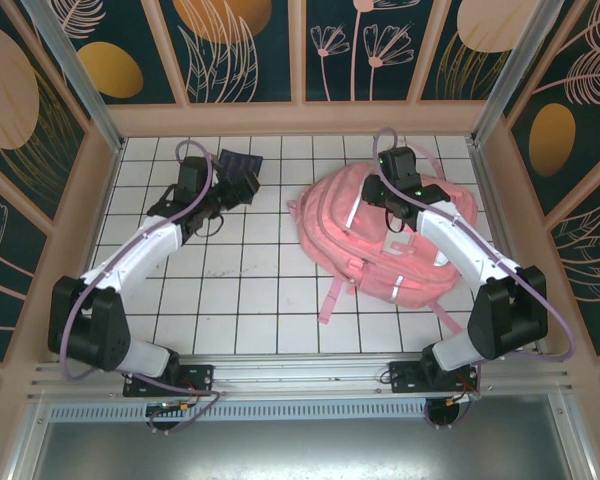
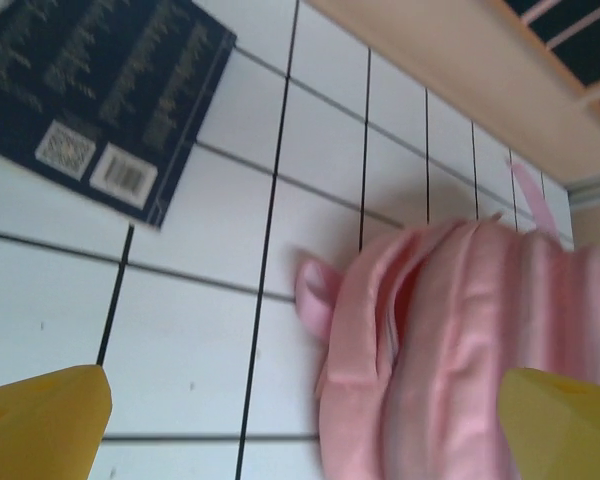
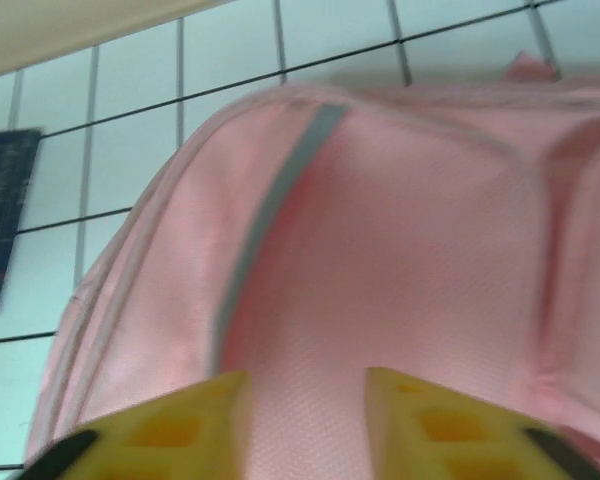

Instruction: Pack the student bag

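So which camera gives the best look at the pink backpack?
Top external: the student bag lies whole on the tiles, straps included, though the right arm crosses it. Left wrist catches one blurred end; right wrist, a close fabric panel with a grey stripe.

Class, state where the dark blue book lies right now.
In the top view, the dark blue book lies left of centre on the tiled table, just beyond the left hand and left of the pink backpack.

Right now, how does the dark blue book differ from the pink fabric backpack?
The dark blue book is small, flat and rectangular; the pink fabric backpack is far bigger, soft and bulging. The book lies left of centre; the backpack centre-right. Both rest on the white tiled table.
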